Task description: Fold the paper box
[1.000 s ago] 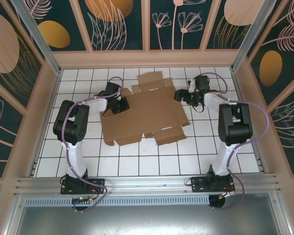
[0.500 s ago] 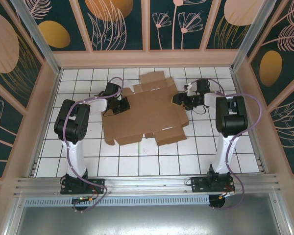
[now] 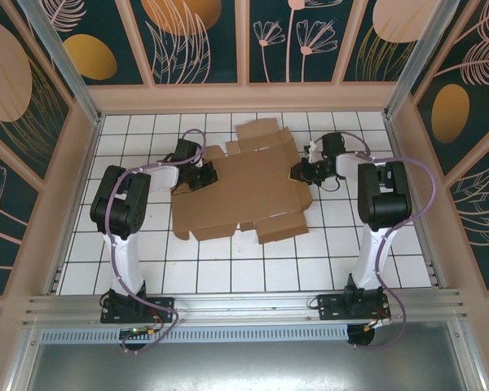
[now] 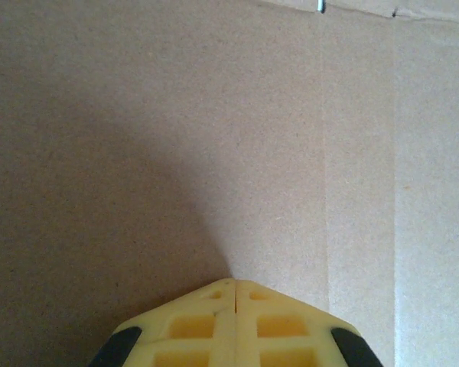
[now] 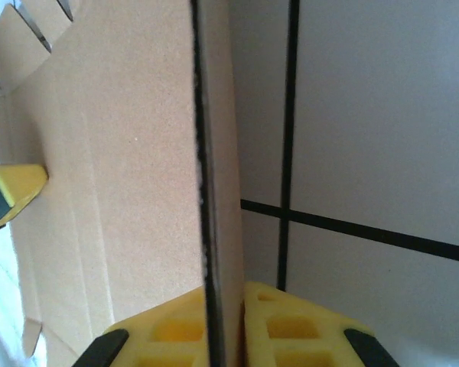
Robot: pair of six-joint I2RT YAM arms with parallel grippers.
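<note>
Top view: the paper box [image 3: 244, 183] lies opened out as a brown cardboard sheet at the centre of the white tiled table [image 3: 228, 273], with flaps reaching toward the upper and lower parts of the frame. The left fingers [image 3: 200, 175] sit on the sheet's upper left part. The right fingers [image 3: 300, 170] sit at its right edge.

Left wrist view: the left fingers [image 4: 191, 325], yellow, are at the bottom centre, pressed together with only a thin seam between them and nothing seen in the seam. Plain cardboard of the paper box [image 4: 214, 138] spreads behind them, with faint crease lines on the right. Whether the tips touch it cannot be told.

Right wrist view: the right fingers [image 5: 291, 325], yellow, are at the bottom, with the paper box [image 5: 122, 153] between them. Its thin edge rises up the frame from between them. White tiles of the table [image 5: 375, 138] show on the right.
</note>
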